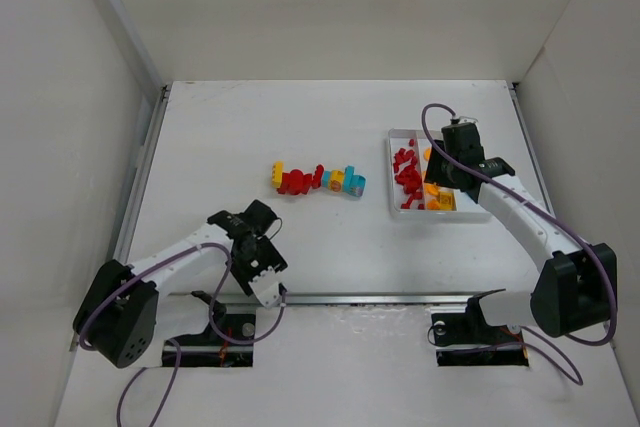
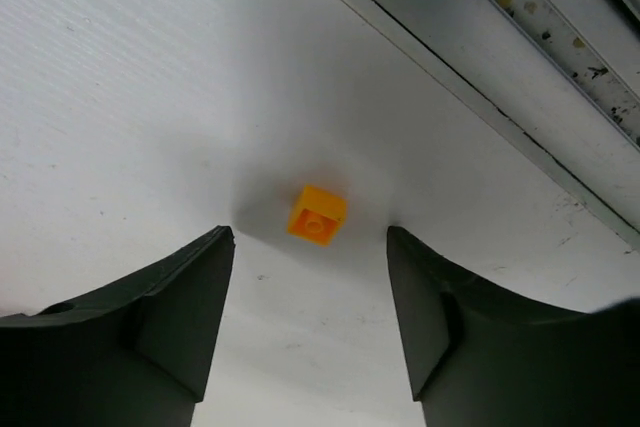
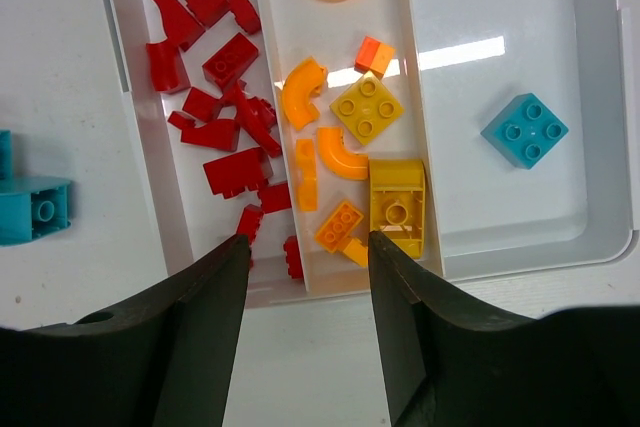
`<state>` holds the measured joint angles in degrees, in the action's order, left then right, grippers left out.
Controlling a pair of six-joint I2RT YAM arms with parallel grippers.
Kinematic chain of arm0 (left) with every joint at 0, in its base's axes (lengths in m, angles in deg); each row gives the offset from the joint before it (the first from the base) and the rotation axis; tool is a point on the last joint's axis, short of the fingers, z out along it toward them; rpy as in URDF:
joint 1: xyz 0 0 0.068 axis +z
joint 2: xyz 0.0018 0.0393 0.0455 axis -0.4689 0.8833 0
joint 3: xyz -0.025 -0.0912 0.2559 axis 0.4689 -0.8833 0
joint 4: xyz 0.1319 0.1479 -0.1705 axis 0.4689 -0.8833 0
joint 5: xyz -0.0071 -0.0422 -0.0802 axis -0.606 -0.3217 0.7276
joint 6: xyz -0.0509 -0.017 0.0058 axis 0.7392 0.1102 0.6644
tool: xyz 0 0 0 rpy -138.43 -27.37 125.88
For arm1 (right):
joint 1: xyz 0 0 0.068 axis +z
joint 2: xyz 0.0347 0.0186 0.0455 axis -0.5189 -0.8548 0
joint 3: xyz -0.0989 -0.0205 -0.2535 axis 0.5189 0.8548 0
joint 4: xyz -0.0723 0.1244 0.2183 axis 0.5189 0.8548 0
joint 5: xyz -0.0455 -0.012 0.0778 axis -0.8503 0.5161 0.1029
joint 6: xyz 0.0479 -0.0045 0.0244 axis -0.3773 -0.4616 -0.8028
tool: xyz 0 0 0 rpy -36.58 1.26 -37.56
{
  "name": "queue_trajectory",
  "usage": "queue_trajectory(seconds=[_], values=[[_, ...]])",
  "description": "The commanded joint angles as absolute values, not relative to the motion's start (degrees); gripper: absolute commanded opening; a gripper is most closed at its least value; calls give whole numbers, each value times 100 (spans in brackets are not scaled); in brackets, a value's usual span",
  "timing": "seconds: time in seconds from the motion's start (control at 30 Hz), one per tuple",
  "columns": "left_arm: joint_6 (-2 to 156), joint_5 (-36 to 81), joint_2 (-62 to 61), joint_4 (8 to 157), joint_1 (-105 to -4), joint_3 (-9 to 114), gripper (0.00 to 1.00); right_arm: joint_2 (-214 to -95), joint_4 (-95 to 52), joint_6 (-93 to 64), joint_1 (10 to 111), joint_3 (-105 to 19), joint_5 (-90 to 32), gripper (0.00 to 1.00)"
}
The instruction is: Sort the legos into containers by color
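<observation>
Partly done: the tray (image 1: 391, 162) at the table (image 1: 220, 147)'s right edge holds sorted reds, oranges and one cyan brick (image 3: 525, 130), a mixed row (image 1: 318, 180) mid-table and an orange brick (image 2: 317, 215) by the near edge remain, with left fingers (image 2: 160, 327) and right fingers (image 3: 170, 337) wide, empty.

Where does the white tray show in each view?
Top external: white tray right of centre.
Left wrist: not in it.
Right wrist: it fills the upper frame.
Shared landmark: the red legos in its left compartment.
</observation>
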<state>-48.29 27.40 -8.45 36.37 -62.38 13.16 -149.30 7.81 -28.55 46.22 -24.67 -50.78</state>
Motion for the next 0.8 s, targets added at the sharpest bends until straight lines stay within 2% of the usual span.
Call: queue_trajectory(seconds=[0.0,0.03,0.2,0.4,0.43,0.57,0.77], values=[[-7641,2964,-846,3355,-6259,1038,55,-14819,743,-2891,4585,-2582,-5087,57],[-7641,2964,-846,3355,-6259,1038,49,-14819,743,-2891,4585,-2582,-5087,57],[-7958,2859,-600,3303,-6259,1143,32,-14819,848,-2891,4585,-2582,-5139,57],[-8037,2858,-486,3250,-6259,1196,24,-14714,901,-2891,4585,-2582,-5192,57],[-8037,2858,-486,3250,-6259,1196,20,-14714,901,-2891,4585,-2582,-5192,57],[-7862,2920,-486,3250,-6259,1196,17,-14714,901,-2891,4585,-2582,-5192,57],[-7729,2973,-547,3250,-6259,1144,8,-14714,901,-2891,4585,-2582,-5192,57]])
